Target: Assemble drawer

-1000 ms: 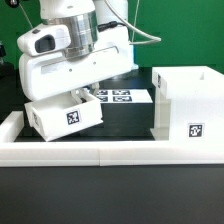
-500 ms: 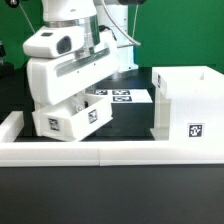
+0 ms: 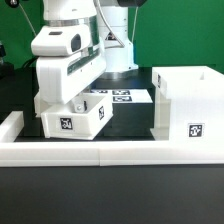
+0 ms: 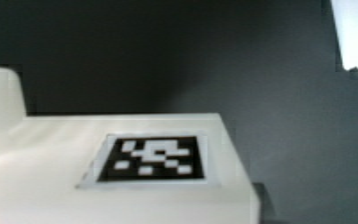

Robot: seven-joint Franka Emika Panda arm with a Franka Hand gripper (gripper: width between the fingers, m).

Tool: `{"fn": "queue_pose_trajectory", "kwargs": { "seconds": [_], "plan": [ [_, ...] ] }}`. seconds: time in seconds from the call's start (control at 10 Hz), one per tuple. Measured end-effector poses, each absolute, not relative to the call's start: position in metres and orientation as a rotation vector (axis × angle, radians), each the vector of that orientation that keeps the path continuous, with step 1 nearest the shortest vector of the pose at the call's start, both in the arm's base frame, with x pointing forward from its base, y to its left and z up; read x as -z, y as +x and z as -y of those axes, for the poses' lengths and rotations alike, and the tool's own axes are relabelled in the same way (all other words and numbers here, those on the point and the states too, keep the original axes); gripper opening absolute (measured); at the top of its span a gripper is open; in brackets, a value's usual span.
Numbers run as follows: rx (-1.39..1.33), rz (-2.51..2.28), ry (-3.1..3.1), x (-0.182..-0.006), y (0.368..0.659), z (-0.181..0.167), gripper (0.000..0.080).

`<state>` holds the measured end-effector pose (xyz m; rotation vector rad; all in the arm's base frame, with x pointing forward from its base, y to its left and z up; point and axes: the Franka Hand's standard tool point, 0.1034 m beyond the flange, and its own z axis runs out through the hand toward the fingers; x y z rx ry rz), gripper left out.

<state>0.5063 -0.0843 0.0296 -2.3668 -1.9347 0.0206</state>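
My gripper (image 3: 77, 102) is shut on a small white drawer tray (image 3: 72, 120) and holds it just above the black tabletop at the exterior view's left. The fingers are partly hidden behind the hand and the tray. The tray sits nearly level, with a tagged wall facing the camera. In the wrist view the tray (image 4: 69, 185) fills the near part, with a black-and-white tag (image 4: 155, 160) on its wall. The tall open box housing (image 3: 188, 105) stands at the exterior view's right, apart from the tray. A second tray is not in view.
The marker board (image 3: 125, 96) lies flat on the tabletop between the tray and the housing, behind them. A low white rail (image 3: 110, 152) runs along the front edge and up the left side. The arm's base stands behind the tray.
The hand has turned with the tray. The tray has swung round from a tilted pose to nearly level. The housing has not moved.
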Motion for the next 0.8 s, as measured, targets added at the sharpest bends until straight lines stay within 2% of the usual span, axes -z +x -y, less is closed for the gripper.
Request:
{"fn": "queue_pose_trajectory", "kwargs": {
  "seconds": [0.3, 0.8],
  "plan": [
    [-0.04, 2.246, -2.112, -0.0289, 0.5066, 0.0858, 0.0047],
    [-0.054, 2.138, -2.194, -0.0288, 0.5071, 0.0791, 0.0047]
  ]
}}
